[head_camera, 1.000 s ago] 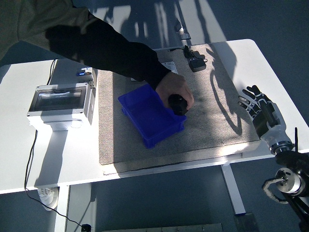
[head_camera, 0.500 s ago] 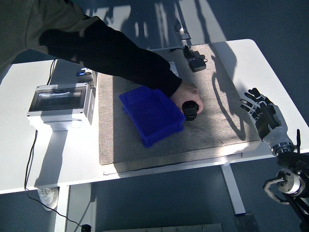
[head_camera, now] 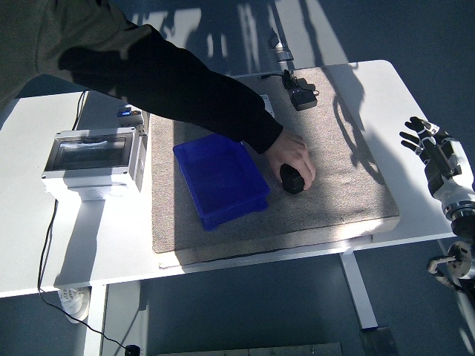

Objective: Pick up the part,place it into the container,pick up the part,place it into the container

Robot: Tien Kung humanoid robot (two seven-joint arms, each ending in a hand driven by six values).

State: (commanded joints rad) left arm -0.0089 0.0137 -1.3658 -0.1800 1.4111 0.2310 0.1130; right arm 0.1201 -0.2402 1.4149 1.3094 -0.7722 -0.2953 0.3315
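Observation:
A blue container [head_camera: 220, 181] sits on the grey mat [head_camera: 334, 185] left of centre, with nothing visible inside. A person's hand [head_camera: 292, 157] reaches in from the upper left and holds a black part [head_camera: 291, 179] down on the mat just right of the container. My right hand [head_camera: 433, 150] hovers at the table's right edge, fingers spread, holding nothing, well away from the part. My left hand does not show.
A white electrical box [head_camera: 93, 158] with a clear lid stands on the table's left side. A black adapter [head_camera: 303, 96] with its cable lies at the mat's far edge. The person's dark sleeve [head_camera: 178, 89] crosses above the container.
The person's hand carried the black part from the container's right rim onto the mat. The container slid left and turned a little. My right hand drew back to the right and up.

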